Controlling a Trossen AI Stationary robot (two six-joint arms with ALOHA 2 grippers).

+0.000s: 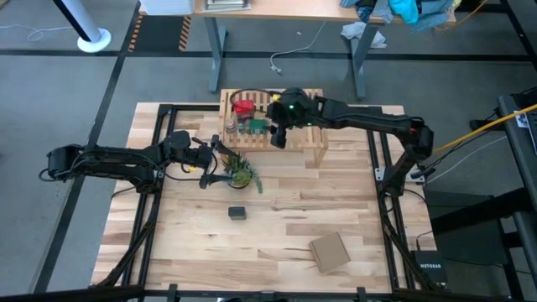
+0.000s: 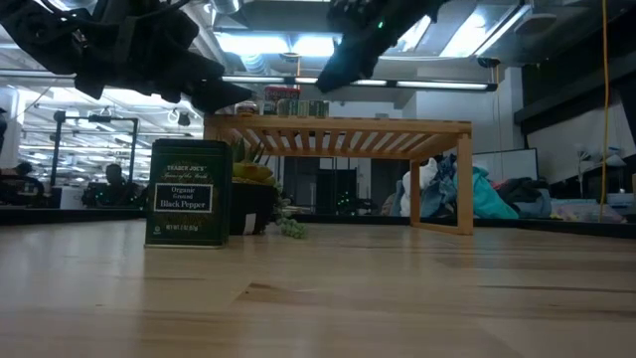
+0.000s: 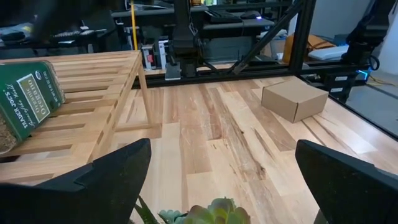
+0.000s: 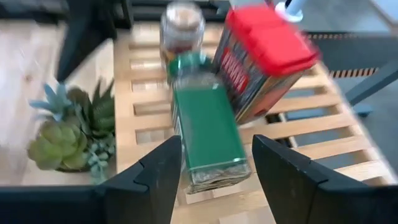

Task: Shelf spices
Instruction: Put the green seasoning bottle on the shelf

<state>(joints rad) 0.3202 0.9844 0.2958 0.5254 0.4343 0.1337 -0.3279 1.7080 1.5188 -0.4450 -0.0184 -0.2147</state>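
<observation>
The shelf point(image 1: 302, 144) stands at the table's far middle. On its slats are the red tin point(image 4: 264, 56), a small clear jar point(image 4: 182, 25) and the green-capped jar point(image 4: 208, 134). The green-capped jar seems to lie on its side, base toward my right gripper. My right gripper point(image 4: 216, 142) hangs open just above that jar, one finger on either side and clear of it. The dark tin point(image 2: 189, 194) stands upright on the tabletop near the middle. My left gripper point(image 1: 220, 158) is open, level, just above the potted plant point(image 1: 239, 174), in front of the shelf's left end.
A brown cardboard box point(image 1: 330, 252) lies near the front right. The plant point(image 4: 68, 134) stands right by the shelf's left leg. Black frame rails run along both sides of the table. Bare wood lies between the dark tin point(image 1: 237, 213) and the box.
</observation>
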